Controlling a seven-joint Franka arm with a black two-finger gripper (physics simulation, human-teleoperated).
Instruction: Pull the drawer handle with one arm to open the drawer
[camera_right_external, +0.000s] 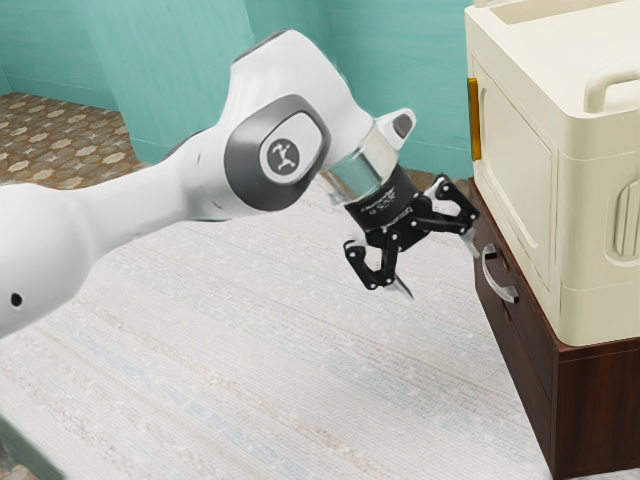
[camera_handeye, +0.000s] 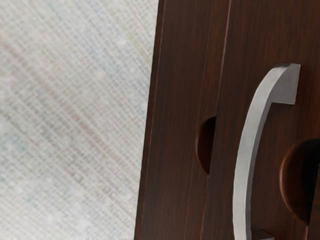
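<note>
Exterior view: the gripper is released, its 2 fingers spread wide with a gap between them and nothing grasped. It hangs tilted over the pale surface, in front of the cabinet. The finger farther toward the exterior view's right is just beside the handle; whether they touch, I cannot tell. The other finger stands well apart from the handle, toward the exterior view's left.

The handle, a silver bow, sits on the dark wood front of the drawer, toward the exterior view's right. The drawer front appears flush with the cabinet, so it looks closed. The cream box covers the cabinet's top, and both run out of frame at the exterior view's right. An orange strip marks the box's left edge in the exterior view. The arm is cut off at the exterior view's left, so its base is hidden. Behind stands the teal wall, with patterned floor at the far left.

In the wrist view, 1 end of the handle is clear; the other is partly cut off. A small notch lies at the seam on 1 side of the handle, and a larger hole, dark inside and cropped, on the other.
</note>
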